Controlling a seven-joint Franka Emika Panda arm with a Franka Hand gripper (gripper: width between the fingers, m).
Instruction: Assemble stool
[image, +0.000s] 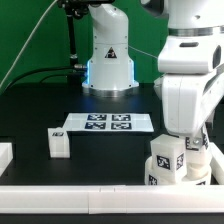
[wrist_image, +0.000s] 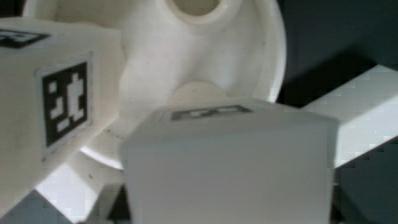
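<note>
The exterior view sits just past the front rail (image: 100, 196) of the bench (image: 40, 115), slightly raised, and looks across the marker board (image: 108, 122) toward the arm base (image: 108, 55) standing beyond that board. It takes in most of the bench, with the arm's wrist housing (image: 188, 85) looming large nearer than the marker board and toward the exterior view's right of it. The wrist view looks from very close range, so that the seat disc (wrist_image: 214, 50) and two legs (wrist_image: 63, 95) fill it, slightly blurred. Both views share the tagged legs (image: 167, 165) under the wrist housing, nearer than the marker board.
</note>
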